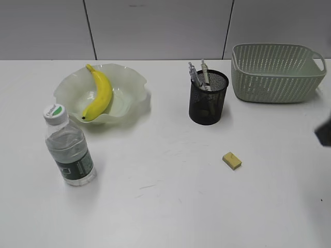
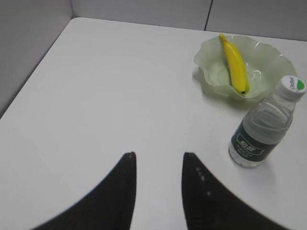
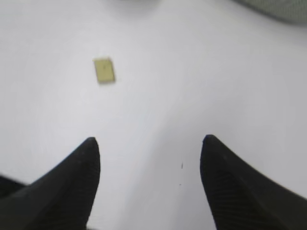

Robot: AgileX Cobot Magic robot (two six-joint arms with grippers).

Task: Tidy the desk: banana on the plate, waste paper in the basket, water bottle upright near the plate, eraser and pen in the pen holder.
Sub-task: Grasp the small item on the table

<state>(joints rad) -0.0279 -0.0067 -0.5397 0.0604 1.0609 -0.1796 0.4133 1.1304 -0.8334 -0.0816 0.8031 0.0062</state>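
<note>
Banana (image 1: 101, 94) is lying in the pale-green plate (image 1: 135, 88) with its dark tip pointing toward the near edge of the tabletop (image 1: 165, 206), toward the far left corner. Just in front of the plate, the water bottle (image 1: 69, 150) is standing upright, near the left edge. A black mesh pen holder (image 1: 208, 98) is sitting around the middle of the far edge with pens (image 1: 196, 77) sticking out of it, and the slotted basket (image 1: 276, 72) is resting at the far right corner. The yellowish eraser (image 1: 232, 160) is lying flat on the open tabletop, nearer than the pen holder and apart from it. The left gripper (image 2: 158, 158) is hanging above bare tabletop with its fingers (image 2: 125, 172) slightly parted and holding nothing. The right gripper (image 3: 148, 143) is hanging over the tabletop with its fingers (image 3: 86, 163) spread wide and empty, the eraser lying ahead of them.
</note>
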